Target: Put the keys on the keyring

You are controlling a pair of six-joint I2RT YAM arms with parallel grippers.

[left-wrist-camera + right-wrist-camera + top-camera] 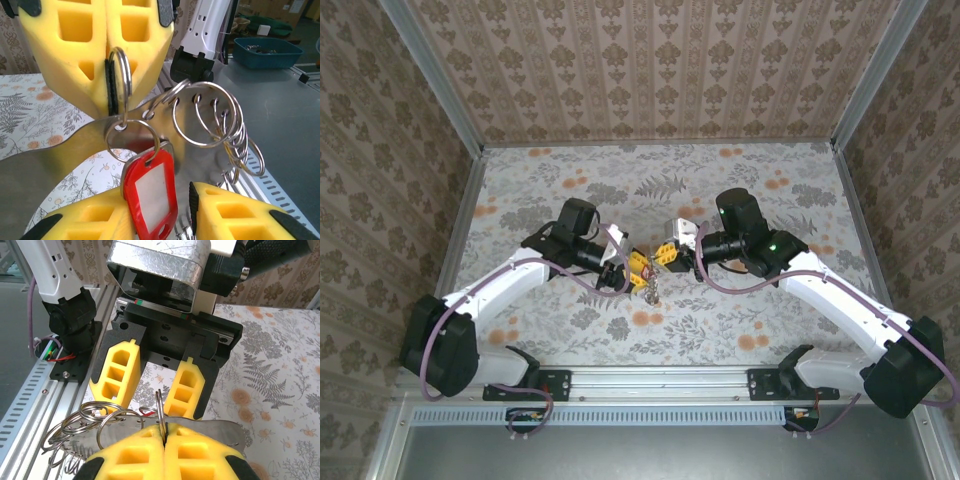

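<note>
A flat metal plate [90,140] with a row of holes hangs between both grippers above the floral table. My right gripper [164,432] is shut on a small steel keyring [159,407] threaded through one hole; in the left wrist view that keyring [120,70] is pinched by the right gripper [107,95]. A red plastic-headed key tag [150,192] hangs from a second ring on the plate. It sits between the open fingers of my left gripper [155,200], touching the left finger. From above, the left gripper [634,268] and right gripper [665,256] meet mid-table. The yellow key is out of view.
Several more split rings [235,140] dangle from the plate's other holes. A blue bin [267,52] stands beyond the table. The aluminium rail [45,390] and an arm base [70,320] lie at the table's edge. Patterned walls enclose the table.
</note>
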